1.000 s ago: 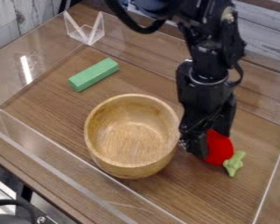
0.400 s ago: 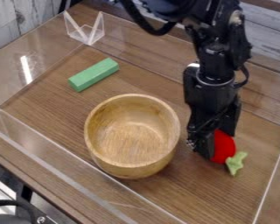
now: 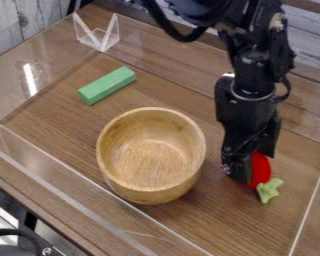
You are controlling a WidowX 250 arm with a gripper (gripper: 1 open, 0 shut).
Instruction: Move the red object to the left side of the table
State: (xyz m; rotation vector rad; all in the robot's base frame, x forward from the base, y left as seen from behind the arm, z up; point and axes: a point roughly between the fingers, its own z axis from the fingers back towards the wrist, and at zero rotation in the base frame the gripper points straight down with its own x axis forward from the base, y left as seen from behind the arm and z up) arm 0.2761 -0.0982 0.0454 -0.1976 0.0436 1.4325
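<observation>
My gripper (image 3: 247, 165): dark, pointed down over the right part of the table; fingers spread apart, one on the bowl side of the toy fruit, the other partly hidden by it.
Toy fruit (image 3: 258, 169): bright red, rounded, between or just beside my fingertips; the view does not show whether both fingers touch it.
Leafy stem (image 3: 268, 189): light green, attached to the fruit, pointing toward the near right of the view.
Fruit position: right side of the table, to the right of the bowl and apart from it; whether it bears fully on the wood cannot be told.
Bowl (image 3: 152, 154): wooden, round, light tan inside, upright, near the middle of the view; my gripper is just beside its right rim.
Green block (image 3: 108, 86): rectangular, lying flat on the far left part of the table, apart from the bowl, slanted.
Transparent V-shaped object (image 3: 99, 34): at the far left edge, beyond the block; kind not clear.
Table (image 3: 69, 160): brown wood grain, low clear walls at its borders.
Black cables (image 3: 16, 240): at the near left corner, outside the tabletop.
</observation>
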